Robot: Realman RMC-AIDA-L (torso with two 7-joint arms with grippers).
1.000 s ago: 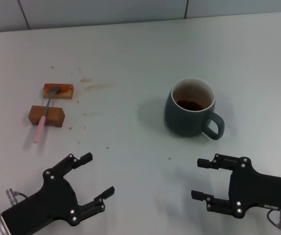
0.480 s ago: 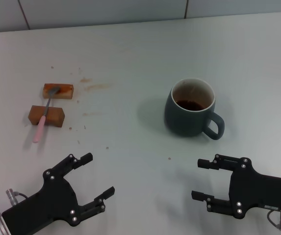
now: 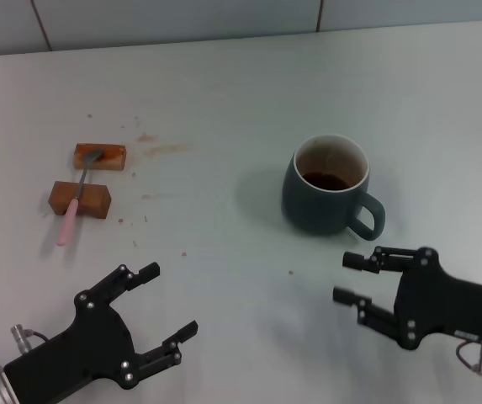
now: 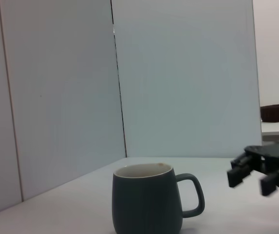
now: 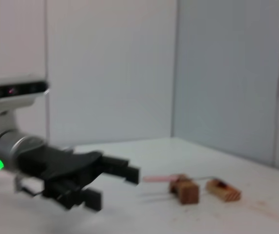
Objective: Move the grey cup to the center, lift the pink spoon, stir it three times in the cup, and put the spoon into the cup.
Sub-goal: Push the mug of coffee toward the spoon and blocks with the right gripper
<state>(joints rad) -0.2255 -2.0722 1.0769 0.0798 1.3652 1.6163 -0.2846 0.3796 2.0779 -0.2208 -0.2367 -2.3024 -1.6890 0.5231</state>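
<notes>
The grey cup (image 3: 327,187) stands upright right of the table's middle, its handle toward the near right; it also shows in the left wrist view (image 4: 146,197). The pink spoon (image 3: 74,207) lies across two brown blocks (image 3: 80,199) at the left, bowl on the far block, pink handle toward me; it shows in the right wrist view (image 5: 161,179). My right gripper (image 3: 348,278) is open and empty, just near of the cup's handle. My left gripper (image 3: 169,300) is open and empty at the near left.
Brown stains (image 3: 163,150) mark the table right of the far block (image 3: 99,156). A tiled wall (image 3: 224,17) runs along the table's far edge. The right gripper shows in the left wrist view (image 4: 256,170) and the left gripper in the right wrist view (image 5: 112,183).
My right gripper has shifted slightly toward the cup and turned, its fingers now closer together in view. The left arm, cup and spoon have not moved.
</notes>
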